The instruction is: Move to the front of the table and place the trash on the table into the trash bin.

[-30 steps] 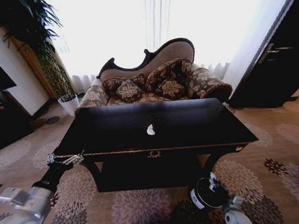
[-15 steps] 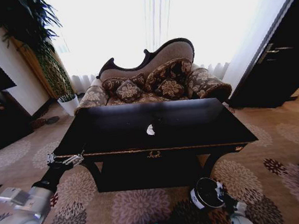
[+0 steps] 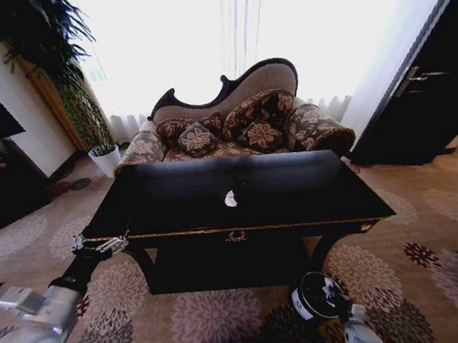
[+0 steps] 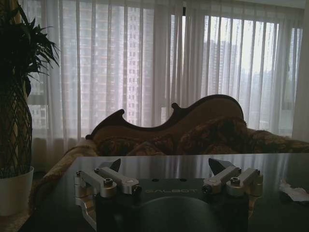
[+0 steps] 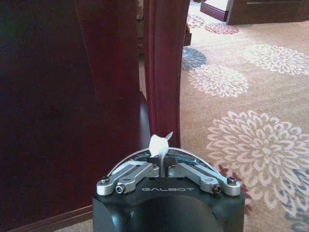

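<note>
Head view first, from the left: the left gripper hangs at the near left corner of the large glossy black table with thin gold edging, level with its top edge. Its fingers are spread wide apart with nothing between them, which the left wrist view confirms, where the left gripper looks along the tabletop toward a dark carved sofa with patterned cushions and sheer white curtains. Off to the far side of those open fingers, a crumpled white paper scrap lies on the dark surface, well apart from them.

Toward the middle of the head view, that same white scrap sits near the centre of the tabletop, well away from the left gripper, and above the gold emblem on the front panel.

Further right and lower, the right arm reaches down in front of the table, beside a small dark cylindrical trash bin with a white label standing on the flower-patterned carpet. In the right wrist view the right gripper has its fingers just starting to open, with a small crumpled piece of white paper that sticks up from between the tips. Just beyond it rises a dark curved table leg, with carpet stretching away alongside.
</note>
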